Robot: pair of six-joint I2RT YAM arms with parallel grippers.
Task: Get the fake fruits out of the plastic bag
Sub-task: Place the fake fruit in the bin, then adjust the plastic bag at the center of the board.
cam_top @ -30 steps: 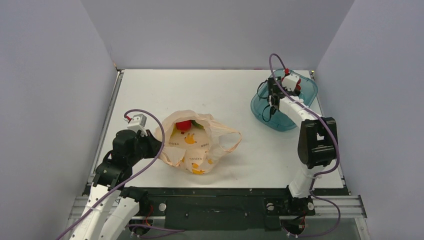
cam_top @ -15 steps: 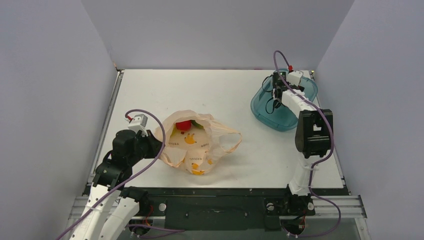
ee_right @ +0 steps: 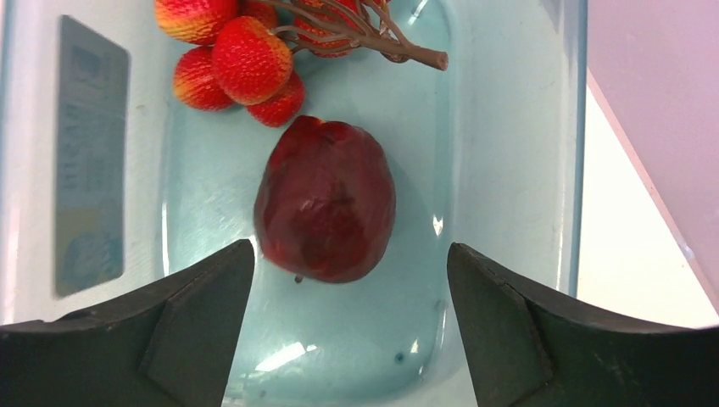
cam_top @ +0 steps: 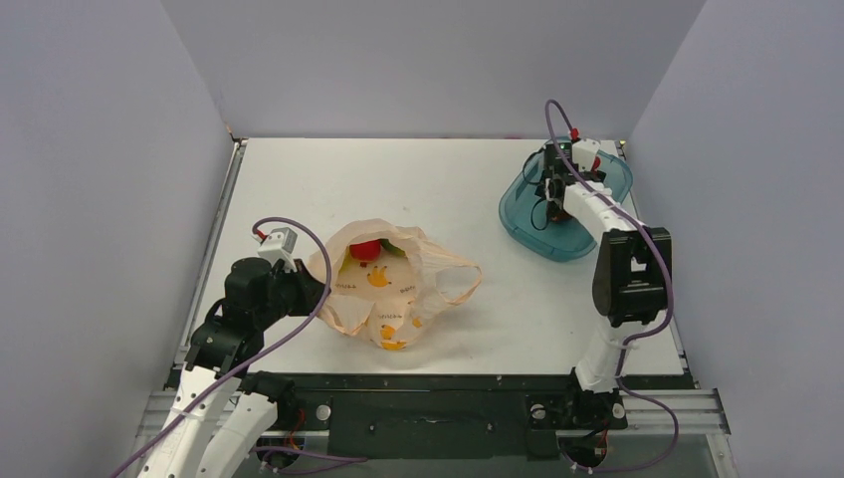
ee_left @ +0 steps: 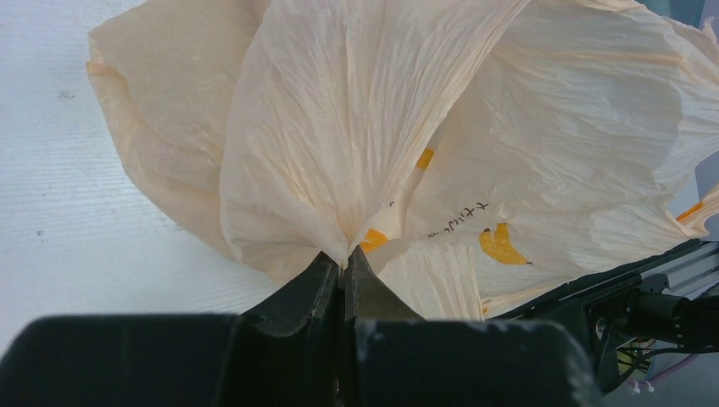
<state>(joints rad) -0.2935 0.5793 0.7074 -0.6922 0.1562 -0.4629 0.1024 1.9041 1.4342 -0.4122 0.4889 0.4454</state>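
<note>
Bright, even light; soft shadows

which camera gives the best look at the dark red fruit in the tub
Right wrist: the dark red fruit sits large and unobstructed on the tub floor, beside the berry cluster. In the top view the right gripper blocks it. The left wrist sees the bag, not the fruit.
</note>
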